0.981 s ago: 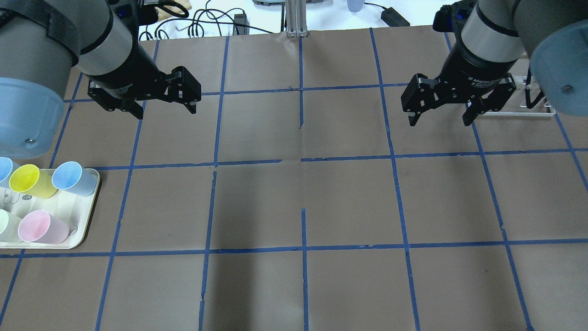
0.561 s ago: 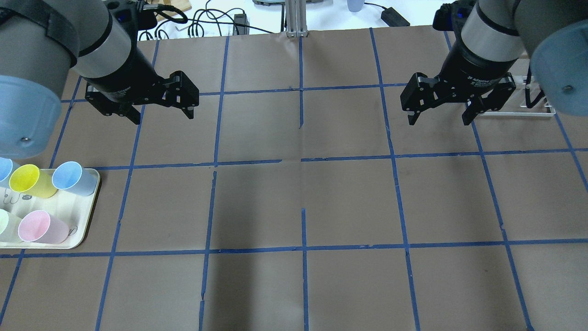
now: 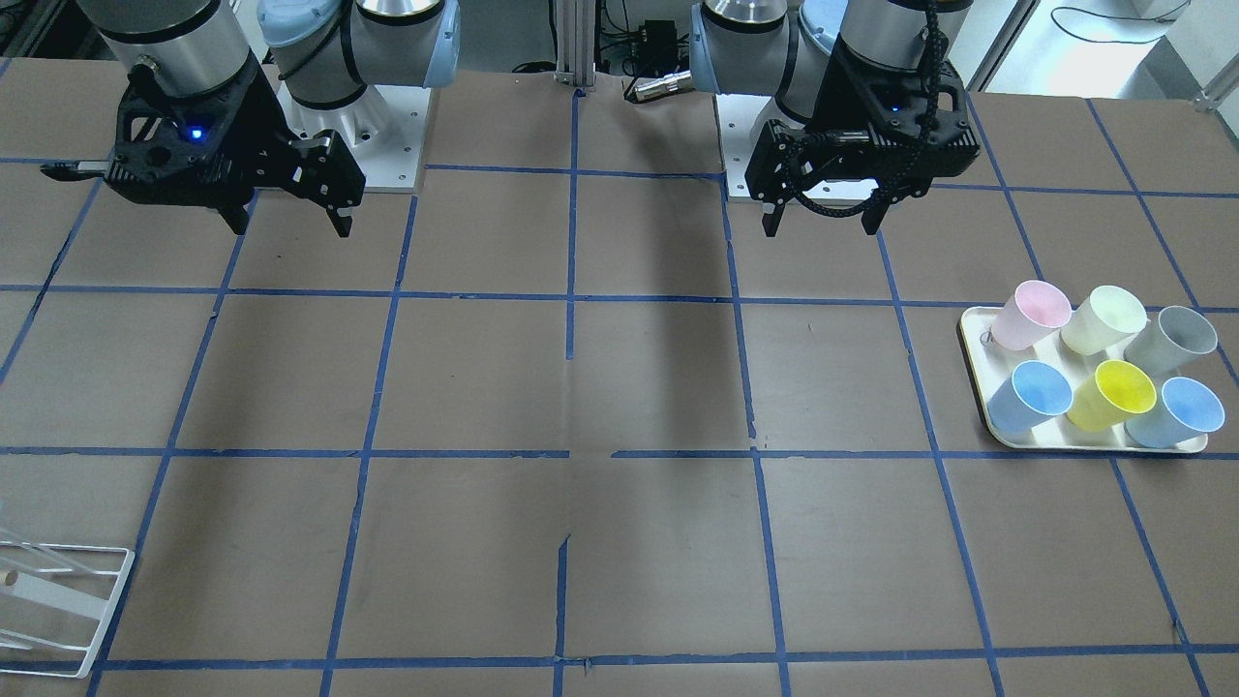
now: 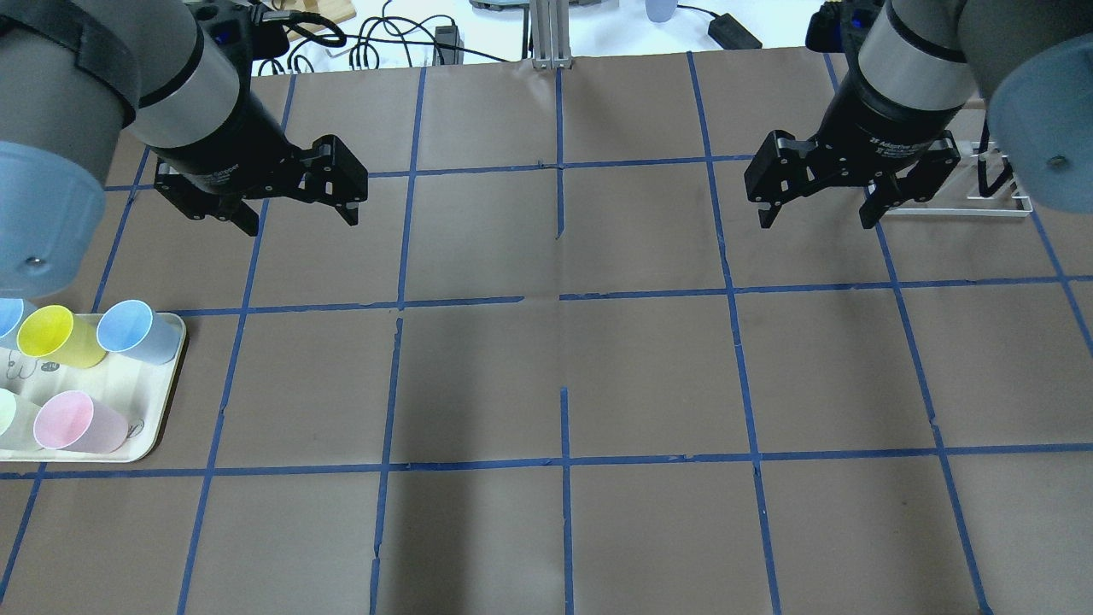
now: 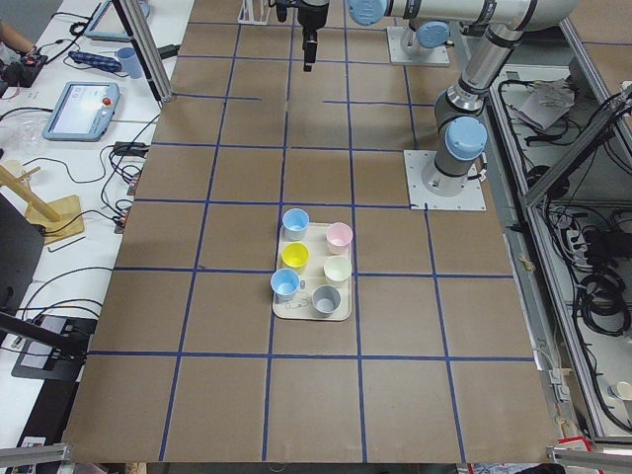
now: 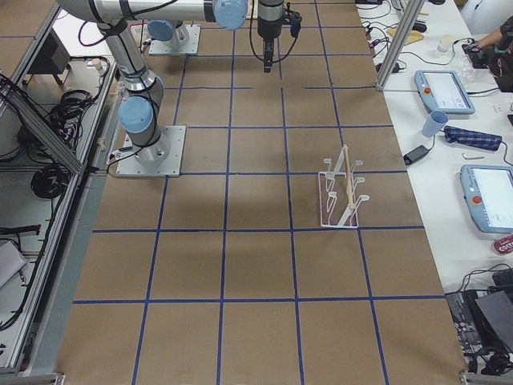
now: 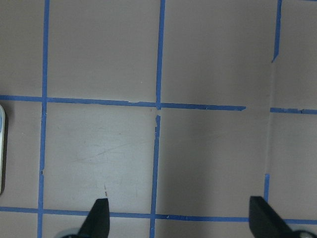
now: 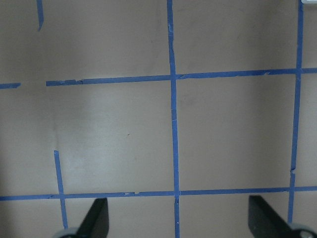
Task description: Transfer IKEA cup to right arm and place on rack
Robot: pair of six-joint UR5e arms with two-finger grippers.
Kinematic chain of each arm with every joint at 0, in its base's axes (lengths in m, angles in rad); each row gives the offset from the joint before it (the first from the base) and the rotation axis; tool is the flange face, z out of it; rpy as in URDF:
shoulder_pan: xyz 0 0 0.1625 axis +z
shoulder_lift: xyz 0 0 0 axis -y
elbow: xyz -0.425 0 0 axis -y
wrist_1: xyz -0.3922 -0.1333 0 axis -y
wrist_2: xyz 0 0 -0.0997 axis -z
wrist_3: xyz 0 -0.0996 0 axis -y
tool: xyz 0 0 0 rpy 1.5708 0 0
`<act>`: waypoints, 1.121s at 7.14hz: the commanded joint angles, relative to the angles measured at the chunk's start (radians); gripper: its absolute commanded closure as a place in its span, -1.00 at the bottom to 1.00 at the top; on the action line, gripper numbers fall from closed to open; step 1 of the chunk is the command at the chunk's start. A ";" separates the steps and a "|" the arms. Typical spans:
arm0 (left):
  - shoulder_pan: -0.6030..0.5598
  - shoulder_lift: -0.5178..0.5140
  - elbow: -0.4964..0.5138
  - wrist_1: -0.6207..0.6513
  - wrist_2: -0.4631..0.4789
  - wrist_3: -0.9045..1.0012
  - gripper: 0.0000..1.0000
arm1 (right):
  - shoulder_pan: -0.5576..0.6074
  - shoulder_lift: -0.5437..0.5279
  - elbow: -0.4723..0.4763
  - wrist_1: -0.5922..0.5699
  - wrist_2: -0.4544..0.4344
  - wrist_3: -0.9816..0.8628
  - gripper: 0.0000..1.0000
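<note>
My left gripper point(image 4: 301, 222) and right gripper point(image 4: 814, 224) hang spread, empty; risk: I mistake the sky-blue cup point(image 3: 1176, 413) for the paler IKEA cup point(image 3: 1031, 397).

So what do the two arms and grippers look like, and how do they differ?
The left arm and right arm are grey and silver tubes with pale blue joint caps. The left gripper and right gripper are black, two-fingered, with white lettering on the body. Both carry a black cable looped at them.
</note>
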 commanded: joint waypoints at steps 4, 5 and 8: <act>0.014 0.000 0.003 0.000 -0.006 0.002 -1.00 | 0.000 0.003 -0.003 -0.004 0.000 0.000 -1.00; 0.020 0.000 0.005 0.000 0.000 0.015 -1.00 | 0.000 0.004 -0.001 -0.004 -0.001 0.002 -1.00; 0.209 -0.017 0.069 -0.066 -0.002 0.249 -1.00 | 0.000 0.003 0.006 -0.003 0.002 0.000 -1.00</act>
